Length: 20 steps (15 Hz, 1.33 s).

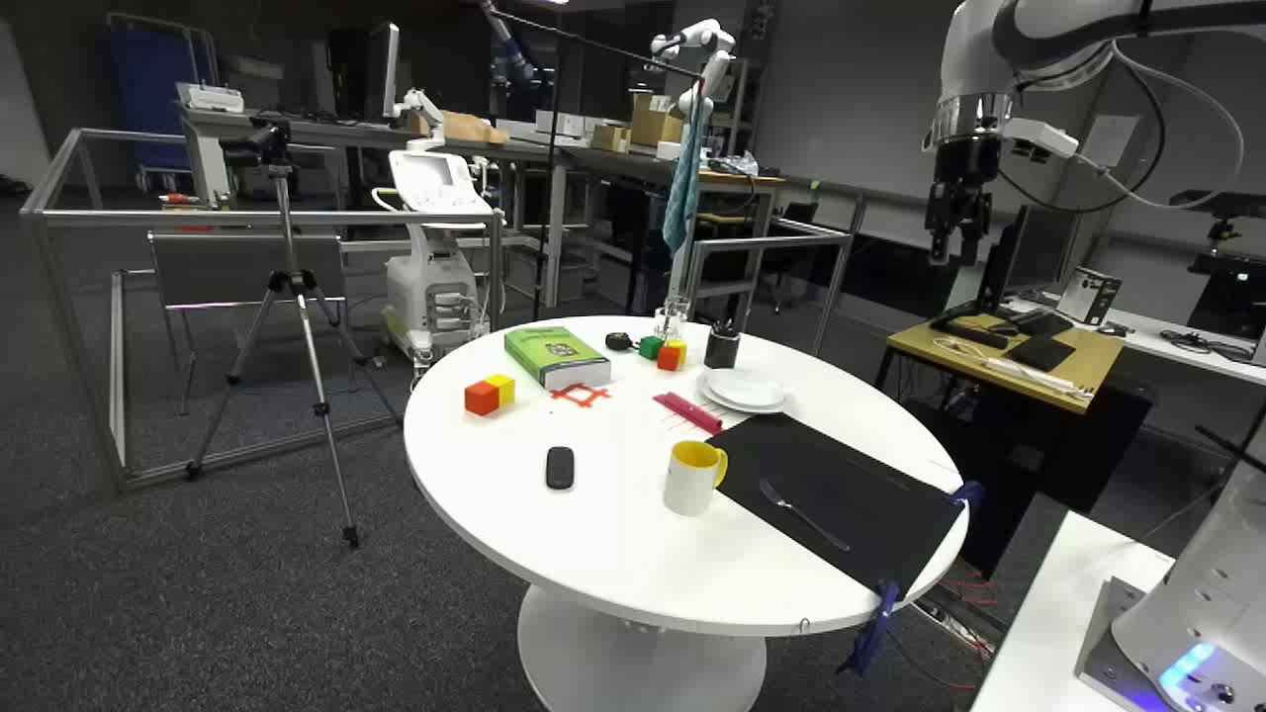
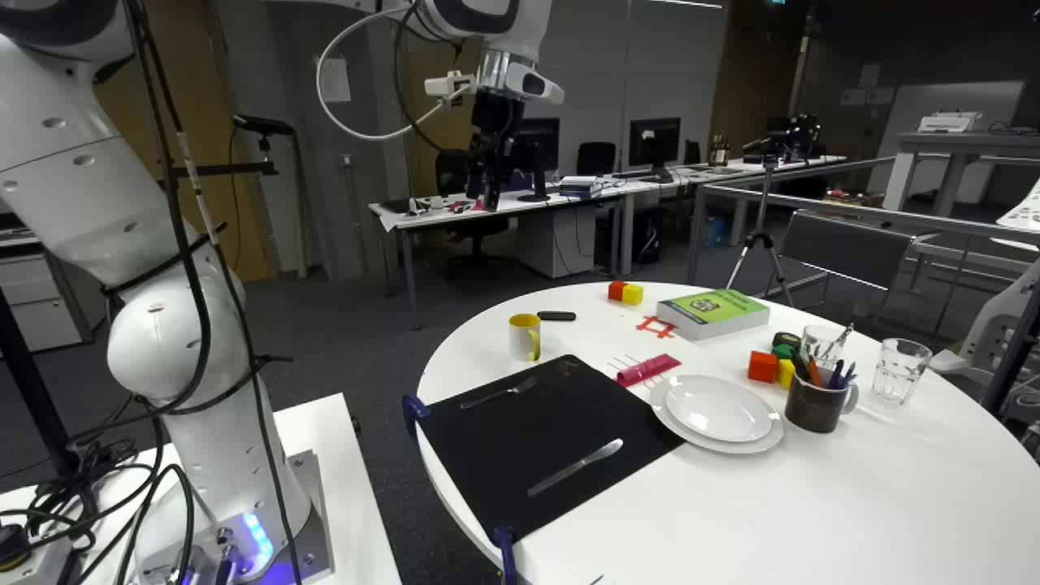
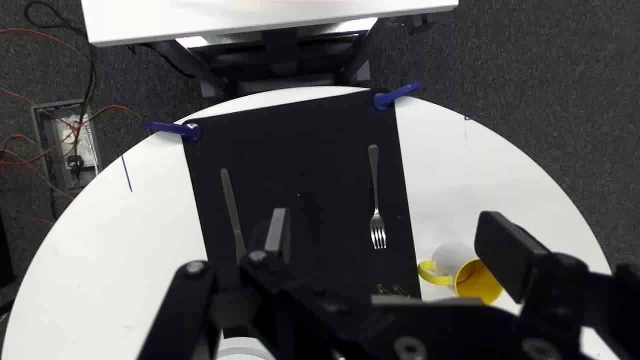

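High over the round white table's edge, my gripper hangs with its fingers pointing down, apart from everything. In the wrist view the gripper is open, its fingers wide apart and nothing held. Below it a black mat carries a silver fork and a knife, partly hidden there by the gripper. A white mug with a yellow inside and handle stands beside the mat, partly covered by one finger. The mug is upright, near a black oblong item.
Stacked white plates, a pink item, a dark mug of pens and glasses stand on the table. Beyond are a thick green book and coloured cubes. Blue clamps grip the mat at the edge.
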### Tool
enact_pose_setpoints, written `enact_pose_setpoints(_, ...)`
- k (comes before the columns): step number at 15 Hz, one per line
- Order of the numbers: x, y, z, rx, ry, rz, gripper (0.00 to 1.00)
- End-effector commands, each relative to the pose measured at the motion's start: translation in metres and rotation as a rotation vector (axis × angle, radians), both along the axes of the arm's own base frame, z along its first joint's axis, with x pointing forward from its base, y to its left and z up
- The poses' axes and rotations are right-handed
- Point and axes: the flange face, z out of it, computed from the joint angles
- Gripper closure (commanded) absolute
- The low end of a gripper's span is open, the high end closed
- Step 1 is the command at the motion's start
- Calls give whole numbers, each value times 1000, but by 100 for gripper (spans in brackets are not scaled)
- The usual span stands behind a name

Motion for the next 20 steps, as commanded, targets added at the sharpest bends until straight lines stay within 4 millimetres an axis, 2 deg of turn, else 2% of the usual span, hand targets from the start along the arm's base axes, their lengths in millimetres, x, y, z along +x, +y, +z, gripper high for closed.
enact_pose_setpoints(1,0,0,0,0,1,0,0)
enact_pose_setpoints(10,1,2,-5,-11,-7,-2,0)
enact_pose_setpoints(14,1,10,-26,-18,8,3,0)
enact_pose_setpoints(20,-2,28,-72,-32,42,22,0)
